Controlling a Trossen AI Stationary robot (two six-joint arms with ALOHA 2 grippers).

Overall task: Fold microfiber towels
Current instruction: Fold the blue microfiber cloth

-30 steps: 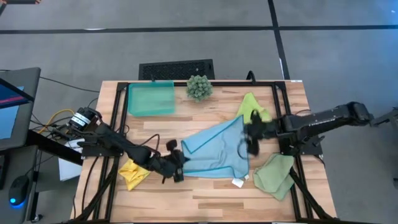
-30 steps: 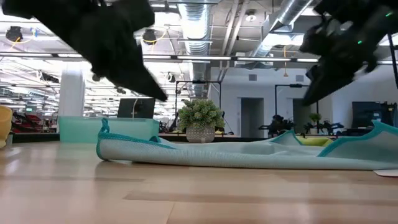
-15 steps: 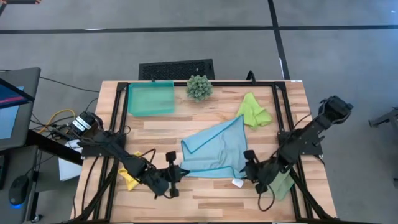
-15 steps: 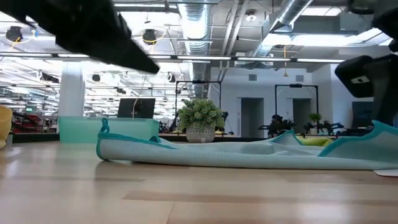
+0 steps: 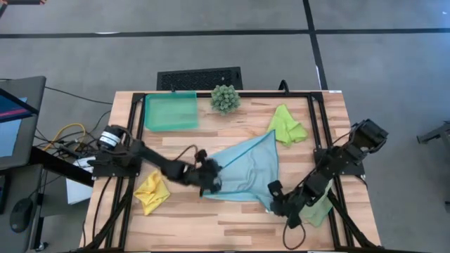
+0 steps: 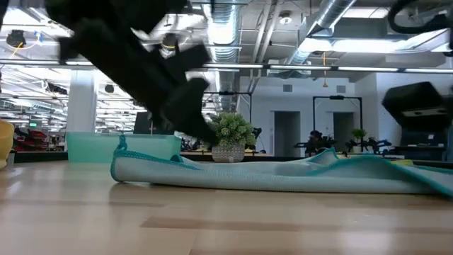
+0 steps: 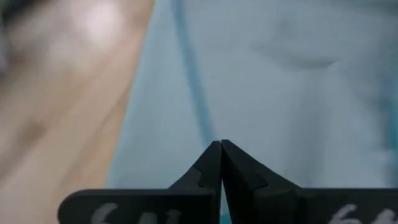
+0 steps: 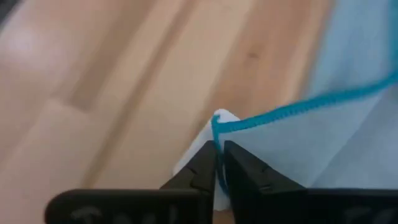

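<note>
Right gripper point(image 8: 218, 163), pinched on the near corner of the light blue towel point(image 5: 246, 172) at mid-table, and left gripper point(image 5: 209, 179), closed over its opposite edge, apparently readying a fold.

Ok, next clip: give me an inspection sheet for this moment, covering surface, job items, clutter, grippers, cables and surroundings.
Surface: wooden table with a black frame.
Job's things: light blue towel spread mid-table; yellow towel crumpled at the front left; lime green towel at the back right; sage green towel at the front right under the right arm.
Clutter: teal tray and spiky plant at the back edge.
Grippers: left gripper shut over the blue towel's left edge; right gripper shut on the blue towel's corner by its white tag.
Cables: yellow and black cables off the table's left side.
Surroundings: grey floor, floor vent, monitor at left.
</note>
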